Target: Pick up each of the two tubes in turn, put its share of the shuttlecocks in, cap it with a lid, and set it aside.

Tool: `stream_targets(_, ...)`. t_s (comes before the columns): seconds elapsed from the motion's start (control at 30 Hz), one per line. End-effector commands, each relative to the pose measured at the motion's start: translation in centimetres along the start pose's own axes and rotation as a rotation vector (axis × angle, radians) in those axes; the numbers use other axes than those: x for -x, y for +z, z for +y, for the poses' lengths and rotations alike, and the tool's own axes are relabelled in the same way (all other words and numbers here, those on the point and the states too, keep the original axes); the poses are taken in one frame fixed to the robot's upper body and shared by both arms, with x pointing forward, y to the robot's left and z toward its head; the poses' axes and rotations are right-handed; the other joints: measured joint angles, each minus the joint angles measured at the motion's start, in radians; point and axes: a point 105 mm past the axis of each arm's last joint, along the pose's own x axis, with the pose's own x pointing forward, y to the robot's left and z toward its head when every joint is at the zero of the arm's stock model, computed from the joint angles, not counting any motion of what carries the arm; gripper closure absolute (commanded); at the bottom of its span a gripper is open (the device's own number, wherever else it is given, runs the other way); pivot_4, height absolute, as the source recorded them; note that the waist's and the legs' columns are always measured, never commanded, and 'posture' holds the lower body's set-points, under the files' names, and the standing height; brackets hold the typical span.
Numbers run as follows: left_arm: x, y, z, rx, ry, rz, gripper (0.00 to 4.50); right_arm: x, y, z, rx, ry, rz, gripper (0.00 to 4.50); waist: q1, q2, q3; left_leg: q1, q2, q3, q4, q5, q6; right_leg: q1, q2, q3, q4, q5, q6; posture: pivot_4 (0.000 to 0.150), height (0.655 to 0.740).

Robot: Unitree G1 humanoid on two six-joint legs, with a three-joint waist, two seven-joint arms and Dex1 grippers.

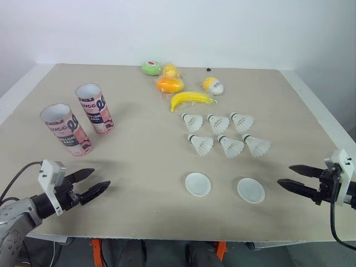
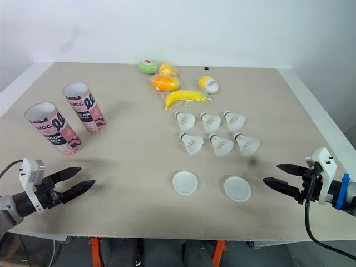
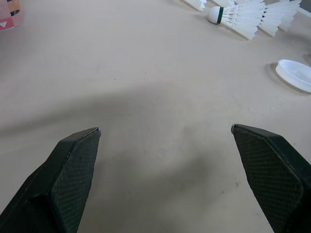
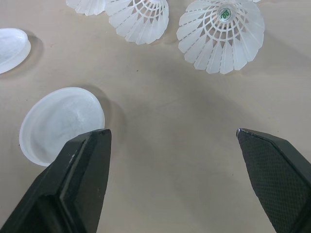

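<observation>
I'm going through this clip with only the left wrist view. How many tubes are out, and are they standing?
Observer: Two, both standing with mouths open: a near tube and a far tube, ahead of the left gripper.
Operator: How many shuttlecocks?
Observer: Six shuttlecocks sit in two rows of three, right of centre.
Operator: And the right gripper?
Observer: The right gripper is open and empty, just right of the right lid.
</observation>
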Motion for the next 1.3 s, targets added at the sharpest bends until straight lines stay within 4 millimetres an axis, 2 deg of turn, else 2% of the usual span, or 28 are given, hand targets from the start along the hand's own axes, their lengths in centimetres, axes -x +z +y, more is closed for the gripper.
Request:
stream_targets(0.03, 0.0, 0.8, 0.3, -0.013, 0.004, -0.028, 0.00, 0.2, 0.8, -0.1, 0.023, 0.001, -0.017, 0.07, 0.000, 0.000, 0.000, 0.000, 0.000, 0.000, 0.000, 0.000, 0.000, 0.000, 0.000, 0.000, 0.000, 0.000, 0.000, 0.150, 0.6946)
stream_targets(0.7, -0.7, 0.8, 0.3, -0.003, -0.015, -0.004, 0.00, -0.2, 1.6, 0.7, 0.026, 0.037, -0.053, 0.07, 0.000, 0.000, 0.000, 0.000, 0.000, 0.000, 0.000, 0.000, 0.000, 0.004, 0.000, 0.000, 0.000, 0.000, 0.000, 0.150, 0.6946)
stream_targets(0.8, -0.8, 1.2, 0.8, 0.014, -0.003, -0.032, 0.00, -0.6, 3.0, 1.3, 0.041, 0.061, -0.105, 0.07, 0.000, 0.000, 0.000, 0.000, 0.000, 0.000, 0.000, 0.000, 0.000, 0.004, 0.000, 0.000, 0.000, 0.000, 0.000, 0.150, 0.6946)
stream_targets(0.87, -0.9, 1.3, 1.6, 0.130, -0.030, -0.038, 0.00, -1.1, 4.5, 2.3, 0.053, 0.108, -0.152, 0.07, 0.000, 0.000, 0.000, 0.001, 0.000, 0.000, 0.000, 0.000, 0.000, 0.005, 0.000, 0.000, 0.000, 0.000, 0.000, 0.150, 0.6946)
stream_targets(0.93, -0.6, 2.0, 3.1, 0.029, 0.035, -0.109, 0.00, -1.8, 5.5, 3.8, 0.074, 0.178, -0.171, 0.07, 0.000, 0.001, 0.000, 0.001, 0.000, 0.000, 0.000, 0.000, 0.000, 0.005, 0.000, 0.000, 0.001, 0.000, 0.000, 0.150, 0.6946)
stream_targets(1.0, -0.3, 1.6, 3.5, -0.075, 0.065, -0.113, 0.00, -2.5, 6.1, 4.9, 0.090, 0.225, -0.179, 0.07, 0.000, 0.002, 0.000, 0.002, 0.000, 0.000, 0.000, 0.000, 0.000, 0.005, 0.001, 0.000, 0.001, 0.000, 0.000, 0.150, 0.6946)
stream_targets(1.13, 0.5, 0.3, 5.1, -0.253, 0.126, -0.071, 0.00, -3.9, 10.2, 9.8, 0.164, 0.407, -0.312, 0.07, -0.003, 0.001, 0.000, 0.002, 0.000, 0.000, 0.000, -0.001, -0.001, 0.006, 0.001, 0.001, 0.000, 0.000, 0.000, 0.150, 0.6946)
stream_targets(1.2, 0.7, 0.3, 5.9, -0.285, 0.158, -0.082, 0.00, -4.3, 11.9, 11.6, 0.185, 0.464, -0.378, 0.07, -0.001, 0.001, 0.000, 0.002, 0.000, 0.000, -0.001, -0.001, -0.001, 0.006, 0.001, 0.000, 0.000, -0.001, -0.001, 0.150, 0.6946)
stream_targets(1.3, 0.9, 0.2, 6.7, -0.280, 0.178, -0.093, 0.00, -5.3, 13.0, 13.7, 0.210, 0.508, -0.409, 0.07, 0.001, -0.001, -0.001, 0.001, 0.001, 0.000, -0.001, -0.001, -0.001, 0.006, 0.001, 0.000, 0.000, -0.001, -0.001, 0.150, 0.6946)
